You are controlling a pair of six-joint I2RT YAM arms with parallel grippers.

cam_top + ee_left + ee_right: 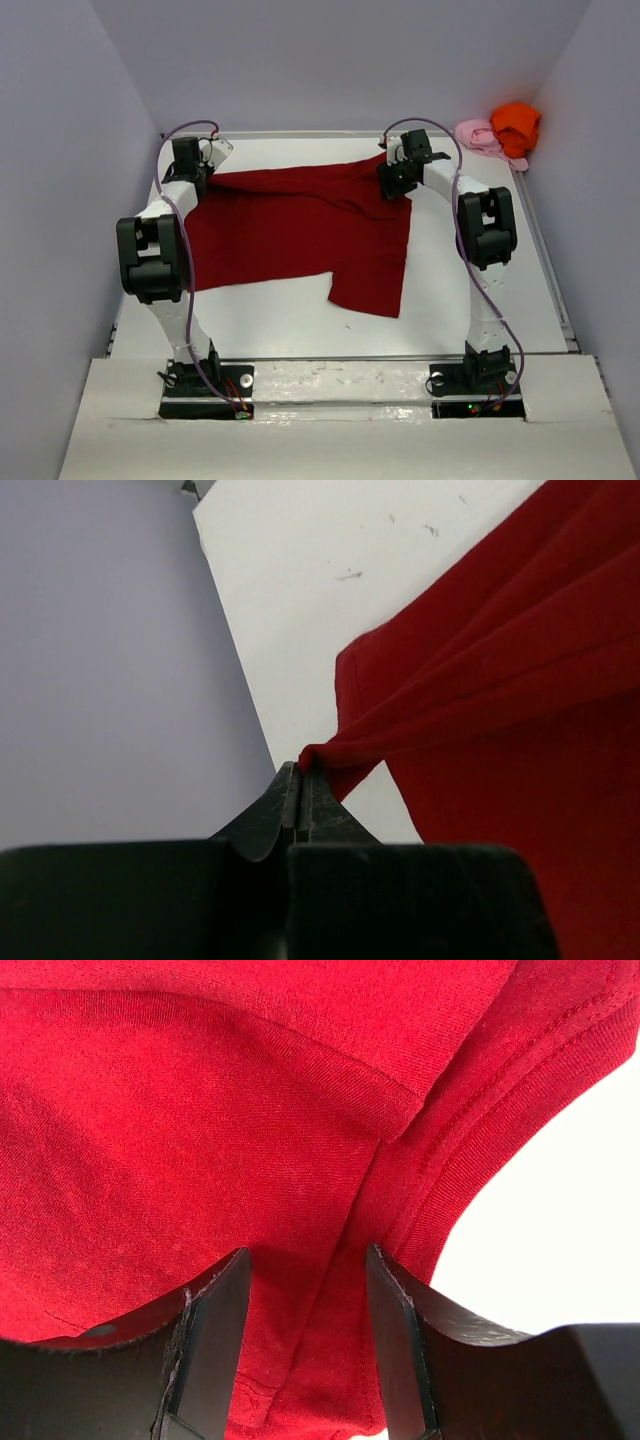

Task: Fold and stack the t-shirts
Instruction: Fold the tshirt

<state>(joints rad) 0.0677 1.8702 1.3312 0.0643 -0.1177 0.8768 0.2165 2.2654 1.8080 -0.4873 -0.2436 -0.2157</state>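
Black and close to the lens, the left gripper [302,771] was pinched fully shut on a small peak of the dark red t-shirt [290,225], at that shirt's far left corner, with the cloth drawn into taut folds running away from the grip. The right gripper [308,1256] stood at the shirt's far right edge with its jaws parted fairly wide, straddling a stitched seam and a ribbed hem band. It pressed down over the cloth but had hold of nothing.

The shirt lay spread but uneven on the desk [440,310], with one lobe hanging toward the near side. Beyond the shirt's far right corner, well apart from it, the bright orange t-shirt [515,125] sat bunched on the pale pink t-shirt [475,132], both unfolded.

By my judgement, the first shirt was being taken by its far edge ahead of a straightening pull or a first fold. The next move called for the left gripper to pull its corner outward, lay it down and let go while the right gripper stayed in place, keeping the edge taut so the cloth would not sag or twist.

No brand, label or writing could be read on any cloth or surface.
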